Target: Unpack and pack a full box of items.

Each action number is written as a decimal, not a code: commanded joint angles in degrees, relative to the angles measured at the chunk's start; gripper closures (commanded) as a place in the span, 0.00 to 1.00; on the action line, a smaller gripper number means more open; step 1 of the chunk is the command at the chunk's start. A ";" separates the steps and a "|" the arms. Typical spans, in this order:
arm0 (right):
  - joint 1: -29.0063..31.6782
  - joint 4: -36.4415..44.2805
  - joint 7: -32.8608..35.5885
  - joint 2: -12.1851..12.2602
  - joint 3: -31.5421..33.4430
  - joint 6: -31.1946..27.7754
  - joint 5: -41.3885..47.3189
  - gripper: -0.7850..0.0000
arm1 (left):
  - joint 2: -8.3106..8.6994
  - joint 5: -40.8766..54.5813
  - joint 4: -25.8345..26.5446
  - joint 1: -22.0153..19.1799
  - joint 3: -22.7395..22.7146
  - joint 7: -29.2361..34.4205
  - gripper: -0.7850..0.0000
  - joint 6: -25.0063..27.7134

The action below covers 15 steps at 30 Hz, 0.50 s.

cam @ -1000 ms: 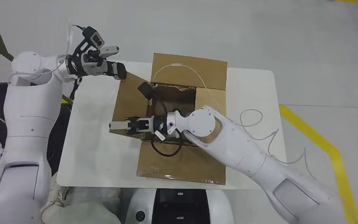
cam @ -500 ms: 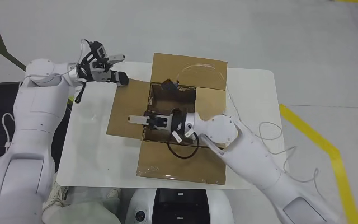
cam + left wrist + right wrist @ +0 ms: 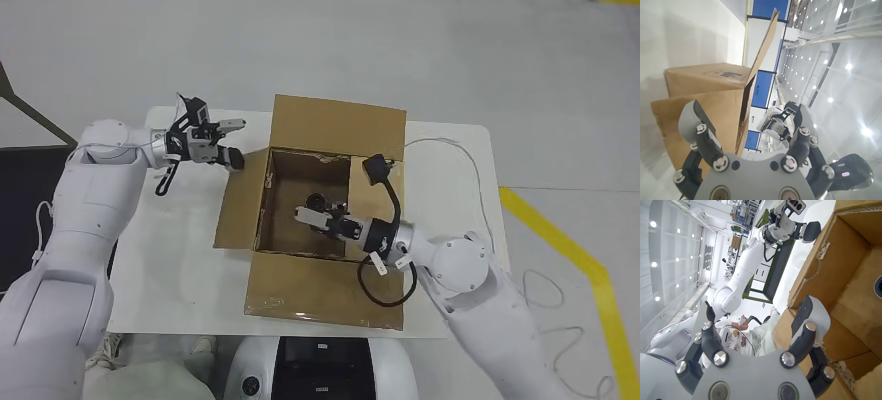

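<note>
An open cardboard box (image 3: 338,124) stands in the middle of the white table (image 3: 170,260), flaps spread outward. My right gripper (image 3: 306,213) is open over the box's opening, with nothing between its fingers. In the right wrist view the right gripper (image 3: 757,311) hangs above the box's inner wall (image 3: 846,279), and a dark round item (image 3: 878,287) lies on the floor of the box. That dark item (image 3: 316,199) sits to one side of the fingertips. My left gripper (image 3: 236,142) is open beside the box's left flap (image 3: 238,205). The left gripper (image 3: 747,113) faces the flap's outer side (image 3: 715,113).
A thin clear cable (image 3: 468,165) loops over the table's right side past the box. The front flap (image 3: 325,290) lies toward the table's near edge. Bare table surface stretches to the left of the box.
My right gripper has drawn back rightward from over the left flap into the box opening. The left gripper has come down and right, closer to the left flap.
</note>
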<state>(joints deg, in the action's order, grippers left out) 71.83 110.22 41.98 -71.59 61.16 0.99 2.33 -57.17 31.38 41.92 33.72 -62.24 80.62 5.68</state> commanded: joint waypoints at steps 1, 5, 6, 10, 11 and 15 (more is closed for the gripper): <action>1.44 0.66 0.36 0.36 1.54 -0.20 0.20 0.00 | -0.35 0.15 -0.27 0.05 0.63 -0.16 0.00 0.17; 3.54 1.66 1.00 0.91 3.65 -0.67 0.20 0.00 | -0.86 1.13 -1.03 -0.23 1.21 0.24 0.00 -0.32; 3.96 1.86 1.08 1.01 3.98 -0.79 0.31 0.00 | -0.96 1.27 -1.18 -0.42 1.26 0.16 0.00 -0.26; 4.93 2.41 1.48 1.30 4.77 -1.19 0.45 0.00 | -1.14 1.76 -1.40 -1.09 1.08 0.15 0.00 0.11; 5.07 2.57 1.55 1.36 4.85 -1.28 0.35 0.00 | -1.10 1.83 -1.33 -1.23 0.88 0.23 0.00 0.33; 5.79 3.27 1.84 1.61 5.30 -1.65 0.27 0.00 | -0.38 2.33 -0.07 -1.34 -1.10 1.42 0.00 1.72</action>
<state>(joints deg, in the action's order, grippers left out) 77.39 113.28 43.76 -70.06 66.26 -0.48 2.57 -57.87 33.53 41.23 32.32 -62.51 81.62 6.87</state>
